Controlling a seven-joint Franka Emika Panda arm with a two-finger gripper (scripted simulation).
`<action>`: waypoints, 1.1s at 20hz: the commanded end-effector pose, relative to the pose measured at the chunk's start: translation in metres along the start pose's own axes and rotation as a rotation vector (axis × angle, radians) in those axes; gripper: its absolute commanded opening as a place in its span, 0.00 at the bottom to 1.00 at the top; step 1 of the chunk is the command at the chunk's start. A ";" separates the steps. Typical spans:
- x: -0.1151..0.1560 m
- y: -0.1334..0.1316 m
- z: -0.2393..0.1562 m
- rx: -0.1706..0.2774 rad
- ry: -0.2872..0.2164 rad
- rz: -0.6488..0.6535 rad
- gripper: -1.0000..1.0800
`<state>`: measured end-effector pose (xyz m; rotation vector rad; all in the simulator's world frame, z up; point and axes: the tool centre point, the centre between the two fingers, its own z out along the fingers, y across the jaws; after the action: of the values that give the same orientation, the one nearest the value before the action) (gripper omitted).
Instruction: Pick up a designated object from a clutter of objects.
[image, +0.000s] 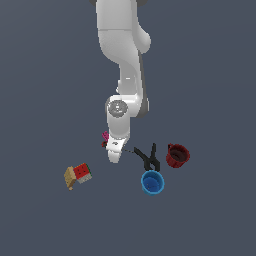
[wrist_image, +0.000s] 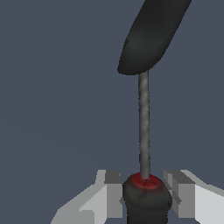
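Note:
The screwdriver (wrist_image: 143, 127) lies on the floor. Its red-and-black handle (wrist_image: 146, 197) sits between my gripper's (wrist_image: 145, 192) fingers (wrist_image: 111, 192), which press it from both sides. Its thin shaft runs away from the handle to the black clamp (wrist_image: 151, 35). In the exterior view my gripper (image: 114, 158) is down at the floor and hides most of the screwdriver. Only a red bit of handle (image: 104, 144) and the shaft tip (image: 128, 150) show. The clamp (image: 148, 157) lies just to the exterior view's right of my gripper. The pink block (image: 105, 135) sits just behind the handle.
A dark red mug (image: 177, 155) stands to the exterior view's right of the clamp. A blue cup (image: 152, 182) stands in front of the clamp. A colourful puzzle cube (image: 82, 173) and a tan box (image: 69, 178) sit together at the exterior view's left.

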<state>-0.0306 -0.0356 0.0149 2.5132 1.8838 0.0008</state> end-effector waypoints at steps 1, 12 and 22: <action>0.000 0.000 0.001 0.001 0.000 0.000 0.00; -0.003 -0.001 -0.007 0.000 0.000 0.000 0.00; -0.021 -0.007 -0.055 0.000 -0.001 0.000 0.00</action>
<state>-0.0412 -0.0509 0.0595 2.5135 1.8846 -0.0013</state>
